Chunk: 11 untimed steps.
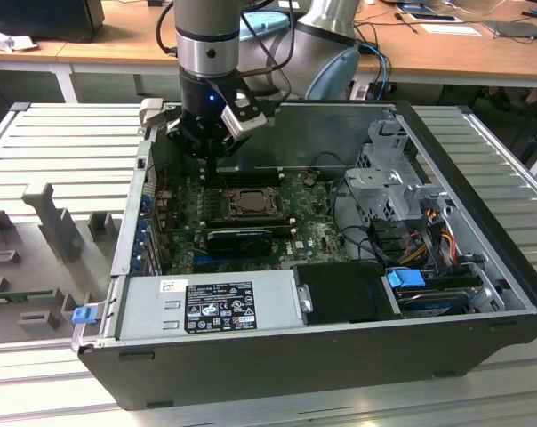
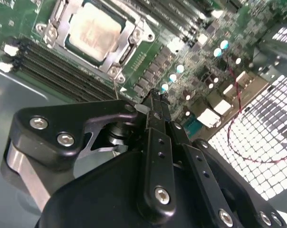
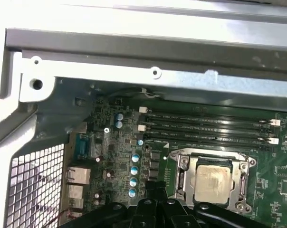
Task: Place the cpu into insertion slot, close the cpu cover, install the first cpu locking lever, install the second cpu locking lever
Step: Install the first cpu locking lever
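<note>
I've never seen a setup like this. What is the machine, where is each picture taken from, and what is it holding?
The machine is a robot arm with a gripper at its tip. The exterior view, from a camera off the arm, shows an open computer case lying on a slatted metal table. Both wrist views come from cameras riding on the arm, looking past the gripper at the green circuit board. There the pale square chip sits in its socket, the metal cover frame flat around it, beside long black memory slots. The gripper hangs over the board near the socket; it holds nothing.
</note>
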Motion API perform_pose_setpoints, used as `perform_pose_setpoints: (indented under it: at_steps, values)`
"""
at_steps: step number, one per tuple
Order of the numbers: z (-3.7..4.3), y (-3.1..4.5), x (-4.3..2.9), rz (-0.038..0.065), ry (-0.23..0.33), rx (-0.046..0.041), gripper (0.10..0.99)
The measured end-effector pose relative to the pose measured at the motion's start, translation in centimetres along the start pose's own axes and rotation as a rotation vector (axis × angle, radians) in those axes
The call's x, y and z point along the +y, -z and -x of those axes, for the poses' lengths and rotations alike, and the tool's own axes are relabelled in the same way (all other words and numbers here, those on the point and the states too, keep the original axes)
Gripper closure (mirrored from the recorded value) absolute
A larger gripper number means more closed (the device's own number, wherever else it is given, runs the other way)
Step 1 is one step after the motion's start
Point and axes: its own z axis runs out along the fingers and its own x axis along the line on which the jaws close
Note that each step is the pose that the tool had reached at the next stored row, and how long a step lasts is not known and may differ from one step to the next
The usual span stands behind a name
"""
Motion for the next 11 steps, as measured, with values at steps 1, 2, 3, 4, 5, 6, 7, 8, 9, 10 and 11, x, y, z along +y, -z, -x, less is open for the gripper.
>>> perform_pose_setpoints:
  at_steps: [1,2,3,4,5,6,7,8,9,10,11]
  values:
    - [-0.08,-0.01,0.08,0.003,0.000,-0.0016,0.980]
    - [-0.12,-0.04,0.31,0.007,0.000,-0.0052,0.980]
    - [-0.12,-0.08,0.63,0.008,0.000,-0.0074,0.980]
    - [-0.12,-0.11,0.81,0.008,0.000,-0.0084,0.980]
    - [-0.12,-0.14,0.98,0.008,0.000,-0.0094,0.980]
    - [-0.13,-0.19,1.26,0.008,0.000,-0.0114,0.980]
    - [-0.15,-0.22,1.46,0.008,0.000,-0.0132,0.980]
    - [-0.17,-0.24,1.61,0.008,0.000,-0.0147,0.980]
    - [-0.17,-0.26,1.80,0.008,0.000,-0.0158,0.980]
    - [-0.16,-0.28,1.91,0.008,0.000,-0.0165,0.980]
    - [-0.15,-0.29,2.02,0.008,0.000,-0.0168,0.980]
